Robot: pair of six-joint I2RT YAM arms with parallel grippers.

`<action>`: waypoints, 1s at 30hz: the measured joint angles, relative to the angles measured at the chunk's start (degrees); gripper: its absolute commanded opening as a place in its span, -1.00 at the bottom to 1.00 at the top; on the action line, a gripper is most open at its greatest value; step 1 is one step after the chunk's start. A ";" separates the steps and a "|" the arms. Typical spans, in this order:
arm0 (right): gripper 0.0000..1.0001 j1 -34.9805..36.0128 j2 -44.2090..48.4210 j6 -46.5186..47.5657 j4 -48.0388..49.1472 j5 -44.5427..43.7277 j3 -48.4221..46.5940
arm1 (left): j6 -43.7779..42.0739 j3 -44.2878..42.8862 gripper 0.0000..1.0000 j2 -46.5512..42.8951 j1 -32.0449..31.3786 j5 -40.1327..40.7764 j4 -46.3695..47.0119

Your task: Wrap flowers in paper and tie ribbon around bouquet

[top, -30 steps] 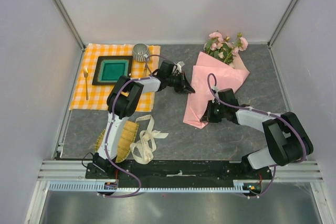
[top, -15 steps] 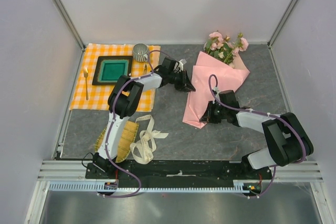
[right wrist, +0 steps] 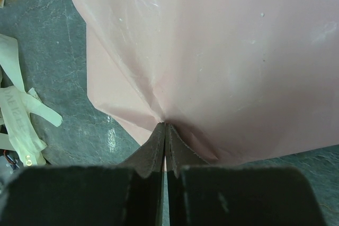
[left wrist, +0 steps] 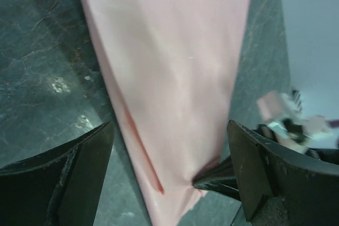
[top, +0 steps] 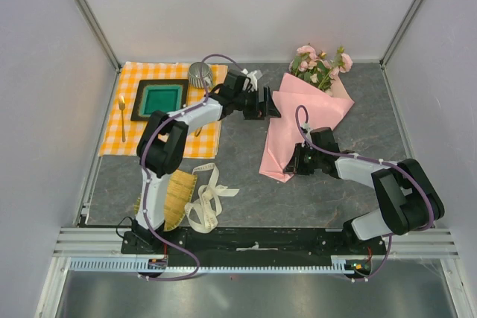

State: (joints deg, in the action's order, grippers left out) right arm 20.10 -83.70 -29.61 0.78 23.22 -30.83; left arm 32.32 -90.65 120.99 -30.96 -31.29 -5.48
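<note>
paper [top: 320, 109] pinched by right fingers [right wrist: 151, 154], left fingers [left wrist: 85, 168] spread wide

The paper [top: 282, 130] hides the flowers' [top: 322, 63] stems; the ribbon [right wrist: 21, 107] runs off-frame.

One overhead, two close over the paper [top: 283, 139]

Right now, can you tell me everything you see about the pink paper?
The paper is a thin, plain pink sheet, smooth with a few creases. It is folded into a long cone that lies on the grey table. The flowers poke out of its wide far end, and its narrow end points toward the arms. The right gripper is shut on a fold near that narrow end. The left gripper hangs open over its upper left edge, not gripping it.
</note>
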 measured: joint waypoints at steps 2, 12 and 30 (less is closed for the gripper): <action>-0.88 0.00 0.00 0.26 -0.02 0.02 -0.02 | -0.79 -1.46 0.89 3.85 -0.04 -0.72 -0.31; -0.89 0.02 0.02 0.92 -0.35 0.04 -0.17 | -0.28 -4.09 -0.06 12.09 0.09 -6.54 1.68; -0.04 -17.35 8.02 0.22 -6.67 3.96 -1.77 | 23.82 24.68 -0.97 7.13 -2.27 -4.61 38.95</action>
State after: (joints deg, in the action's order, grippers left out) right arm 2.74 -75.68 -29.39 -5.89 27.18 -32.60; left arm 56.14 -65.98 128.11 -33.23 -35.90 33.47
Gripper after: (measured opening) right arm 0.513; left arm 0.025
